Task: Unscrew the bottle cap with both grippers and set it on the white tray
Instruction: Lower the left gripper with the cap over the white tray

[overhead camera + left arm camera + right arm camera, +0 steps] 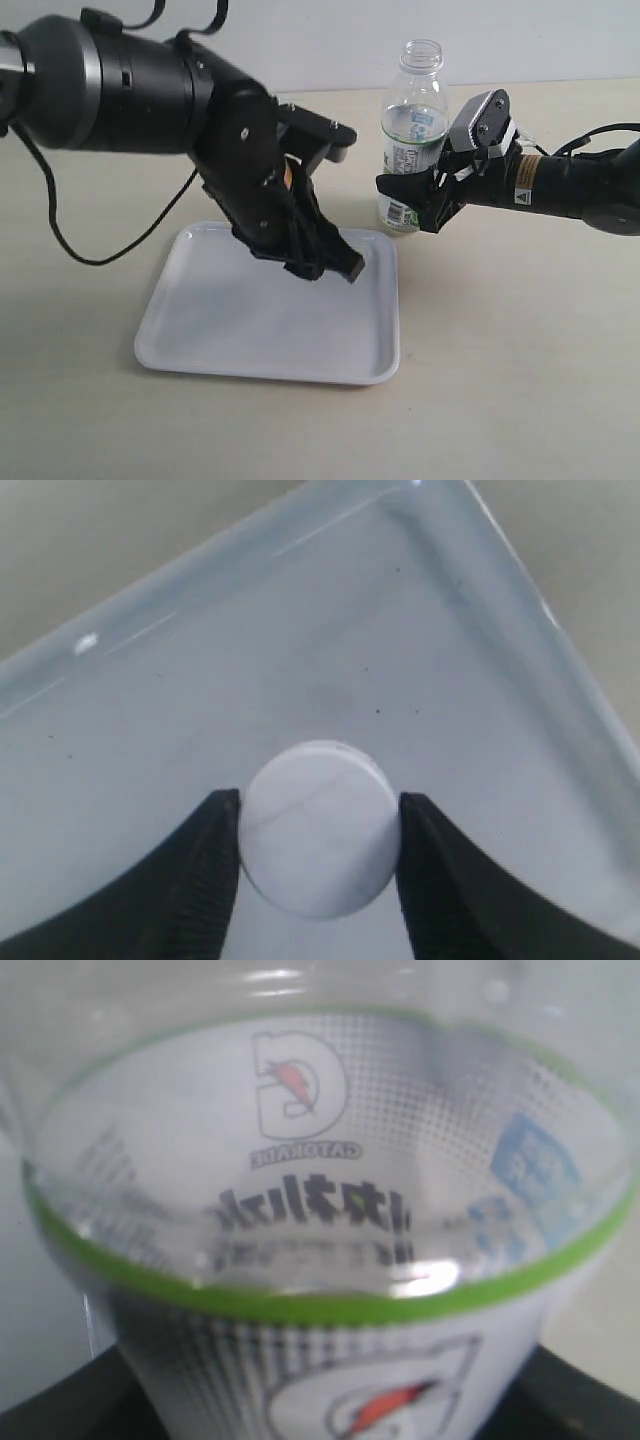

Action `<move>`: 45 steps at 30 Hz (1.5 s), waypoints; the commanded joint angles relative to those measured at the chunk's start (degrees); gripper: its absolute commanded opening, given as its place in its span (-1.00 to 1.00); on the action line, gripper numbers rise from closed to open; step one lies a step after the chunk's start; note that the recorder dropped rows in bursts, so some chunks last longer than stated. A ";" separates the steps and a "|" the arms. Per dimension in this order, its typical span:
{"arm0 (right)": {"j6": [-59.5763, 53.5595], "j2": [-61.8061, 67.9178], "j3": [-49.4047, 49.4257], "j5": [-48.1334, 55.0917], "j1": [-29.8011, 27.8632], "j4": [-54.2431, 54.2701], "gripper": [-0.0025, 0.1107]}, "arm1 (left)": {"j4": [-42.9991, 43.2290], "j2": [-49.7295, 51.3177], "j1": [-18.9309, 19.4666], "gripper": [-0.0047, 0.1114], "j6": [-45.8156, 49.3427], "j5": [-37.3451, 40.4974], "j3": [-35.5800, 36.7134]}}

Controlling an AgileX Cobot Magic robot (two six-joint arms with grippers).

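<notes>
1. Left gripper (332, 262) is clamped on the bottle cap (318, 840), one black finger pressed to each side, low over the white tray (220, 330) near the corner closest to the bottle.
2. Right gripper (425, 195) is closed around the labelled lower body of the Gatorade bottle (413, 120), which stands upright with its neck open, just beyond the tray's rim.
3. Whether the cap already touches the tray floor cannot be told.
4. Doing it well: lower straight down until the cap sits flat, part the fingers evenly so neither drags it, then lift clear vertically.
</notes>
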 commanded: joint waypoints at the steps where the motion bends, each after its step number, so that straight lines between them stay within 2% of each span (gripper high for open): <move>1: 0.43 -0.72 -0.10 -1.99 0.12 1.11 -0.96 | -1.18 -0.93 -0.25 -0.92 0.10 -9.31 5.52; 5: 0.81 -0.72 -0.10 -1.99 0.12 0.82 -0.96 | -1.18 -0.93 -0.25 -0.92 0.10 -13.92 9.41; 21: 3.47 -0.72 -0.10 -1.99 0.12 0.46 -0.96 | -1.33 -0.83 -0.25 -0.92 0.24 -10.94 11.82; 33: 3.46 -0.72 -0.10 -1.99 0.12 0.04 -0.96 | -1.33 -0.83 -0.25 -0.91 0.11 -14.04 14.79; 36: 3.46 -0.72 -0.10 -1.99 0.12 0.04 -0.96 | -1.33 -0.83 -0.25 -0.73 0.11 -13.94 14.79; 38: 3.46 -0.72 -0.10 -1.99 0.12 0.04 -0.96 | -1.33 -0.83 -0.25 -0.51 0.21 -13.84 14.79; 42: 3.46 -0.72 -0.10 -1.99 0.12 0.04 -0.96 | -0.48 -0.83 -0.25 0.07 0.34 -13.54 14.79; 45: 3.46 -0.72 -0.10 -1.99 0.12 0.04 -0.96 | -0.06 -0.94 -0.25 0.36 0.34 -13.54 14.79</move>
